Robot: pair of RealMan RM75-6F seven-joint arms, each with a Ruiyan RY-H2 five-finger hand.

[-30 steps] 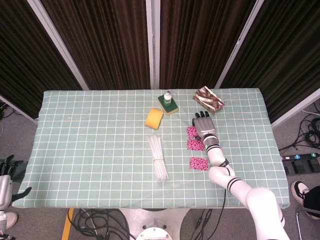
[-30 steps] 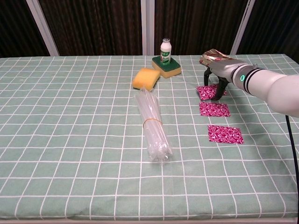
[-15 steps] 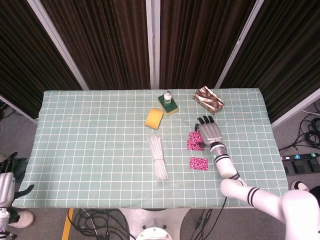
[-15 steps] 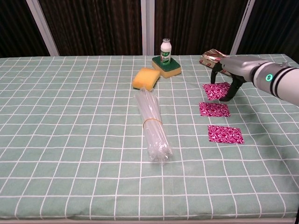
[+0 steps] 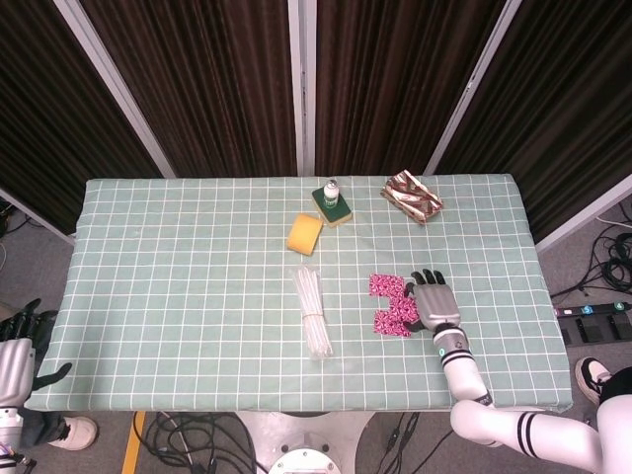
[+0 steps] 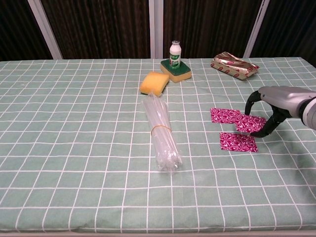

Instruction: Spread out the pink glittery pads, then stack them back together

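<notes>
Three pink glittery pads show on the green checked cloth. One pad (image 6: 223,115) (image 5: 385,285) lies flat, and a second pad (image 6: 238,142) (image 5: 393,325) lies nearer the front edge. My right hand (image 6: 276,102) (image 5: 434,300) pinches the third pad (image 6: 250,123) (image 5: 401,307) by its right edge and holds it between the other two, just over the near one. Whether it touches either I cannot tell. My left hand (image 5: 22,341) hangs off the table's left end, fingers apart and holding nothing.
A bundle of clear plastic tubes (image 6: 162,133) lies mid-table. Behind it are a yellow sponge (image 6: 154,82), a green sponge (image 6: 176,70) with a small white bottle (image 6: 174,51) on it, and a shiny foil packet (image 6: 234,65) at the back right.
My right hand has lifted the far pad off the cloth and carried it toward the front edge, past the middle pad, to just above the near one.
</notes>
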